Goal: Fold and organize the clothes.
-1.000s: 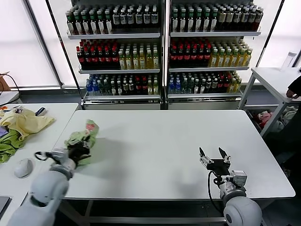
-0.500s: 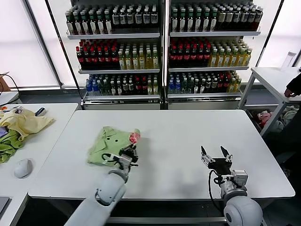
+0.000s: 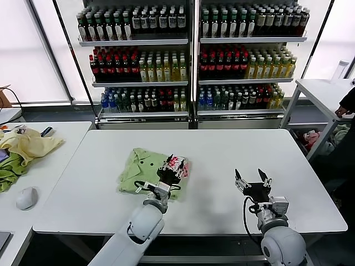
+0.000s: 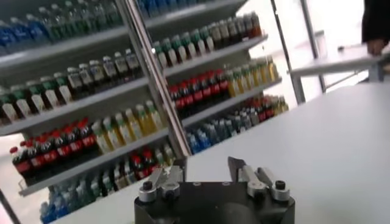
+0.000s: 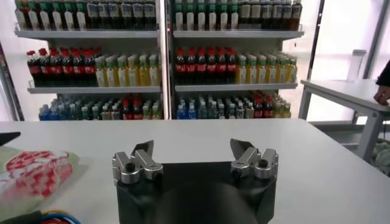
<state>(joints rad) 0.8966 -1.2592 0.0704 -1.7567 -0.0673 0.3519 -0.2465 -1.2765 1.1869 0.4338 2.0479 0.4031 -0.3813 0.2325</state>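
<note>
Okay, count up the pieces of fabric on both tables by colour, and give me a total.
Light green shirt with the pink, red and white print: 1
Pale yellow cloth: 1
Darker green cloth: 1
Purple cloth: 1
Total: 4

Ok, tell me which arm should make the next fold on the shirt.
Probably right: the left gripper has just let go of the green shirt, jaws open and empty. The right gripper hovers open, free to take it next.
</note>
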